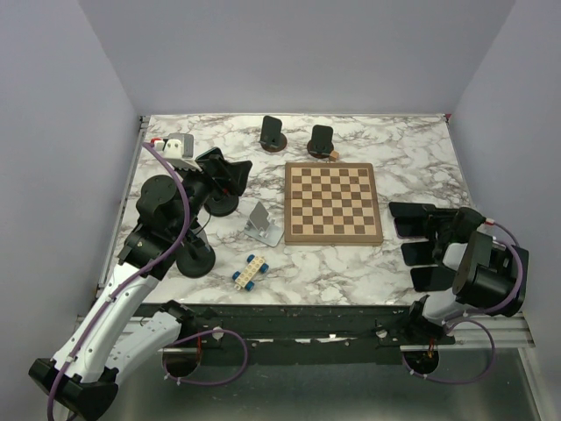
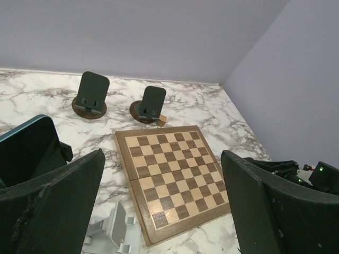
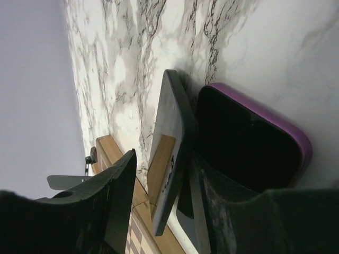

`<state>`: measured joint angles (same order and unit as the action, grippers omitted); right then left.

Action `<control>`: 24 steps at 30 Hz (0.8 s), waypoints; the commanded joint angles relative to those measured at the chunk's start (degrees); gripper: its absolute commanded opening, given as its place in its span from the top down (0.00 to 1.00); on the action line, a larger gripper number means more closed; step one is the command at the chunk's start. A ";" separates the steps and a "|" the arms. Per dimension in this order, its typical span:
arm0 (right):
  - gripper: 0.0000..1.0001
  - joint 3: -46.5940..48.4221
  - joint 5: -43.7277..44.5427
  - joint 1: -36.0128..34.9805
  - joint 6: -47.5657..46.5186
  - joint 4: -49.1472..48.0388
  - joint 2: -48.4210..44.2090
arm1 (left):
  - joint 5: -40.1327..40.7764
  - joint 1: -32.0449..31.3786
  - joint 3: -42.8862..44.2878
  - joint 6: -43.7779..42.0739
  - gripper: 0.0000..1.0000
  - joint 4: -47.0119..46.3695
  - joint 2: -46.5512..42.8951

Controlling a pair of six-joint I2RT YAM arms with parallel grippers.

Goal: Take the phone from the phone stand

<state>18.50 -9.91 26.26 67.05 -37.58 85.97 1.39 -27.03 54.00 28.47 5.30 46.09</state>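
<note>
Phone (image 2: 24, 153), teal-edged, partly hidden behind finger (image 2: 53, 203) of left end effector (image 2: 162, 156)

Table top (image 1: 412, 153): white marble pattern, grey-black veining; walls (image 1: 289, 53): plain pale lavender-grey; chessboard (image 1: 333, 202): mid-brown wooden border, squares chequered pale tan and dark brown; rear left stand (image 1: 273, 133) and rear right stand (image 1: 321, 139): near-black plates on dark brown round bases; folding stand (image 1: 262, 224): silver-grey; toy brick (image 1: 250, 270): blue with cream parts; small cube (image 1: 334, 155): tan; teal-rimmed phone (image 2: 26, 151): black face, teal edge; cased phone (image 3: 265, 143): black screen, purple case; left arm (image 1: 110, 320): white lower link, black above, violet cable; right arm (image 1: 486, 272): black with a white section, violet cable.
</note>
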 commanded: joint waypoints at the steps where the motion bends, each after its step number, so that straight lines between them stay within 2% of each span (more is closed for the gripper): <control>1: 0.47 2.92 0.40 0.11 -3.61 6.80 -2.03 | -1.34 0.40 1.51 0.80 0.01 -0.77 -0.20; 6: 0.41 6.35 -0.15 0.11 -5.93 10.68 -0.91 | -2.89 0.48 1.55 1.14 0.01 -0.82 -0.12; 12: 0.41 7.60 -2.90 0.13 -5.48 11.13 2.76 | -3.13 0.57 1.55 1.24 0.01 -0.91 -0.18; 24: 0.41 6.37 -4.26 -2.25 -5.47 11.23 -0.14 | -3.67 1.10 1.55 1.59 0.01 -0.91 -0.12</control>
<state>25.52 -12.71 25.34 62.17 -28.08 87.09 -0.73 -26.46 54.00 29.28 5.28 46.09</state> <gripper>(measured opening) 0.593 0.988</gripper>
